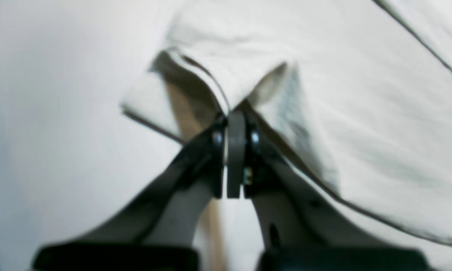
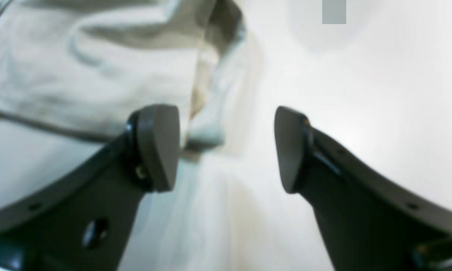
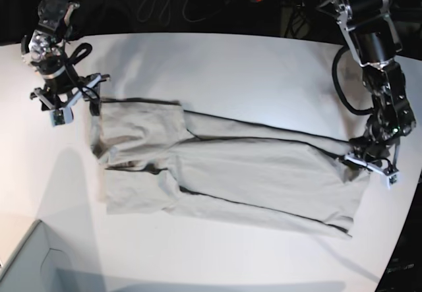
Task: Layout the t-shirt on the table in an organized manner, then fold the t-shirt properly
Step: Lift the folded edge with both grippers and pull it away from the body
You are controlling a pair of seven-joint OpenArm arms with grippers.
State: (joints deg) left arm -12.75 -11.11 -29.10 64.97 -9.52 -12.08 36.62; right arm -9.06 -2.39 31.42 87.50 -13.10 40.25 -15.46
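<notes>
No text, label or number is readable in any view.

Left tool point(image 1: 235, 113) pinched closed, right tool point(image 2: 226, 148) agape.

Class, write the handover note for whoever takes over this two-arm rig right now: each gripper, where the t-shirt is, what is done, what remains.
Left gripper: shut on the t-shirt, pinching an edge fold.
Right gripper: open, empty, beside the shirt's other end.
The shirt lies lengthwise on the table, sides folded inward into a long band, slightly rumpled at the right gripper's end.
Left: fold the band across and tidy it.
</notes>
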